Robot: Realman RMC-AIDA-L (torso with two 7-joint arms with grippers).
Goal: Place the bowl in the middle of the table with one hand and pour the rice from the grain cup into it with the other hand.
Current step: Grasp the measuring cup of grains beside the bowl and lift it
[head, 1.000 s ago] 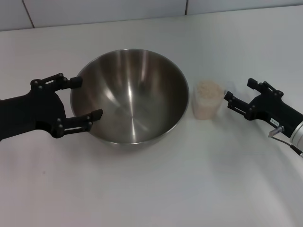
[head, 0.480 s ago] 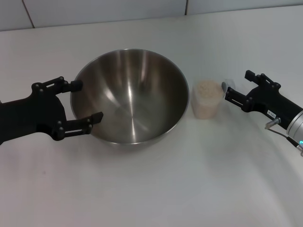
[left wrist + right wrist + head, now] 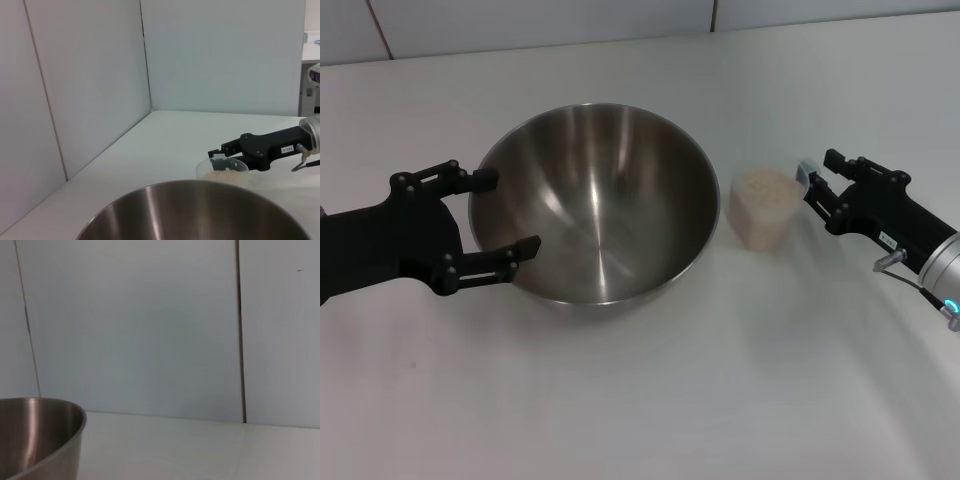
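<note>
The steel bowl [image 3: 595, 200] stands on the white table [image 3: 650, 400], near its middle. My left gripper [image 3: 500, 213] is open at the bowl's left side, its fingers reaching over the rim. The clear grain cup [image 3: 763, 207], full of rice [image 3: 765, 187], is just right of the bowl and slightly tilted. My right gripper [image 3: 818, 180] is closing on the cup's small handle tab. The left wrist view shows the bowl's rim [image 3: 200, 192], the cup [image 3: 222, 172] and the right gripper [image 3: 216, 154] behind it. The right wrist view shows only the bowl's edge [image 3: 40, 435].
Pale wall panels [image 3: 540, 20] run along the far edge of the table. Bare tabletop lies in front of the bowl and to the right of the cup.
My right gripper has moved in to the cup and is closing on its handle tab. The cup has shifted slightly right and tilted. The left gripper and bowl have barely moved.
</note>
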